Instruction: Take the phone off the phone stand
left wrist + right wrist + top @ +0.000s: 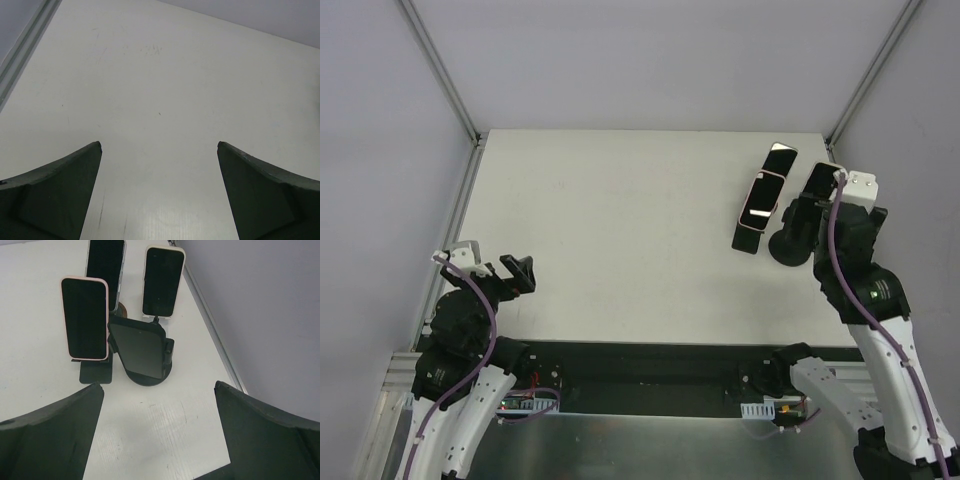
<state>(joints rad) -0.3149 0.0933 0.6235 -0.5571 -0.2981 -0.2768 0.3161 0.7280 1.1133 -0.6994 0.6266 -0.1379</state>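
left gripper [517, 270]: hanging over the near left of the table [620, 230], jaws spread wide, fingers [60, 190] holding nothing.
pink-cased phone [84, 318]: leaning upright on a flat black stand [95, 372], screen dark, sitting leftmost in the group at the table's far right corner.
silver-edged phone [106, 270]: standing behind the pink-cased one, its base mostly hiding behind the others.
round black phone [138, 351] holder: sitting empty, tilting back, nearest the right wrist camera. side clips seem to be hugging its edges, though dark on dark is making that hard to tell.
white-cased phone [163, 282]: standing just behind the black phone holder, near the table's right edge.
right gripper [159, 390]: facing the black phone holder, staying apart from it, jaws released wide, gripping nothing.
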